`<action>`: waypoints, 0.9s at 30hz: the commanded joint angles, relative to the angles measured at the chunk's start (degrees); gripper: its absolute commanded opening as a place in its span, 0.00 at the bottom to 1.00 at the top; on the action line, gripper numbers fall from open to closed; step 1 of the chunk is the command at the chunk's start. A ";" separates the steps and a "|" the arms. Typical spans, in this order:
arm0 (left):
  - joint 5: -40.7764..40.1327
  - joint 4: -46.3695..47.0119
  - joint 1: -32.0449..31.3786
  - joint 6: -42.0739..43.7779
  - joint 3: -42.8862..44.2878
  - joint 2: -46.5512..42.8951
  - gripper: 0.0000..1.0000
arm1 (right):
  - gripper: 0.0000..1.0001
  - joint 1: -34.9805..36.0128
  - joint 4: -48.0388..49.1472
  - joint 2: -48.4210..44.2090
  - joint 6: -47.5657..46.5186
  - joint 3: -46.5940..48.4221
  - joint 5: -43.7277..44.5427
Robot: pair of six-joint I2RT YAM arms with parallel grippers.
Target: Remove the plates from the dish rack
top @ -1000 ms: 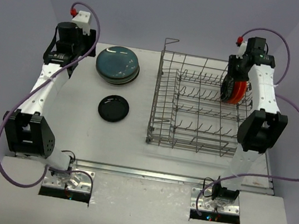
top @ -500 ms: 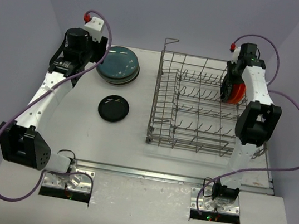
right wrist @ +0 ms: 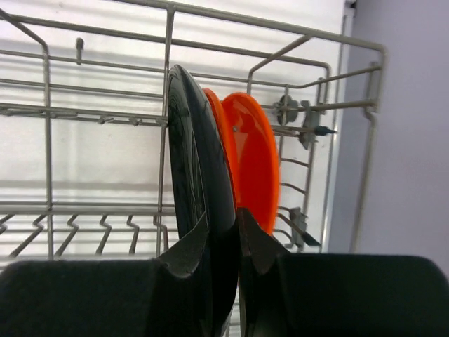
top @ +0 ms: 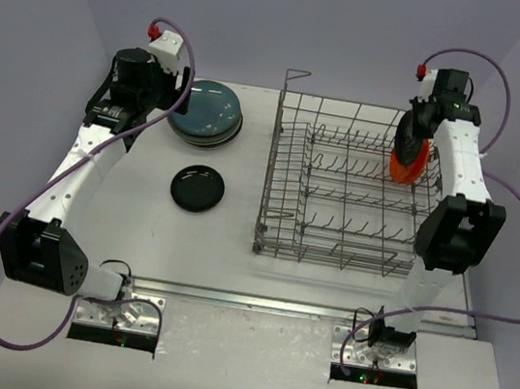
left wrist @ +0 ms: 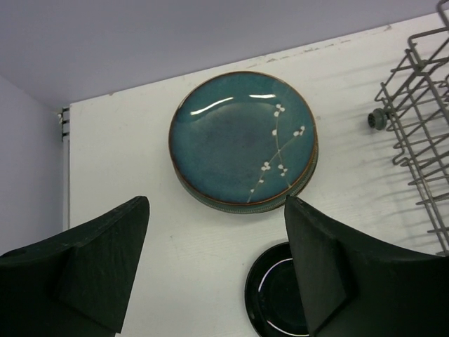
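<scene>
The grey wire dish rack [top: 340, 182] stands right of the table's middle. At its far right end a dark plate [right wrist: 200, 182] and two orange-red plates [right wrist: 252, 158] stand upright side by side; the orange ones also show in the top view [top: 410, 163]. My right gripper [right wrist: 223, 225] is shut on the dark plate's rim, and from above it [top: 415, 130] sits over that end of the rack. A stack of teal plates [top: 206, 111] lies far left, with a small black plate [top: 197, 188] in front. My left gripper [left wrist: 217, 274] is open and empty above them.
In the left wrist view the top teal plate [left wrist: 242, 140] has a white blossom pattern, the black plate [left wrist: 273, 298] sits partly behind my right finger, and the rack's corner [left wrist: 421, 119] is at the right. Purple walls enclose the table.
</scene>
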 commanded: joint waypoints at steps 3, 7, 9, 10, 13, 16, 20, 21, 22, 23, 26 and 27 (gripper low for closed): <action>21.92 -2.63 -0.17 -1.35 6.90 -0.62 0.80 | 0.00 0.48 -2.31 -13.84 2.31 7.01 -15.68; 32.61 -4.18 -2.99 -3.48 10.76 1.10 0.80 | 0.00 1.40 -1.58 -20.55 3.63 1.35 -41.22; 34.70 -4.66 -6.86 -4.05 11.45 1.69 0.80 | 0.00 5.13 0.34 -24.96 4.13 -5.17 -48.63; 36.21 -4.70 -8.01 -4.70 11.68 1.88 0.80 | 0.00 7.80 0.81 -25.98 3.76 -6.93 -49.41; 40.98 -4.74 -11.82 -7.90 12.48 3.10 0.80 | 0.00 15.69 2.65 -28.30 3.16 -11.47 -50.49; 43.05 -4.65 -14.68 -9.78 11.62 3.66 0.77 | 0.00 21.19 4.56 -27.54 5.39 -11.72 -50.37; 43.73 -5.00 -15.99 -10.62 9.42 3.39 0.73 | 0.00 24.37 5.57 -25.33 7.48 -8.99 -51.33; 43.89 -5.20 -15.99 -10.98 8.73 3.41 0.67 | 0.00 25.15 6.04 -24.93 8.88 -8.38 -51.46; 44.11 -5.43 -15.99 -11.10 8.05 3.35 0.58 | 0.00 25.67 6.27 -24.47 9.41 -8.04 -51.46; 44.20 -5.44 -15.99 -11.25 7.72 3.20 0.51 | 0.00 25.99 6.43 -24.23 9.73 -7.59 -51.68; 43.87 -4.91 -15.99 -11.22 5.58 2.44 0.33 | 0.00 26.14 7.03 -23.78 10.97 -7.16 -53.11; 43.65 -4.74 -15.94 -11.24 5.11 2.03 0.24 | 0.00 26.19 7.29 -23.87 11.50 -7.31 -53.56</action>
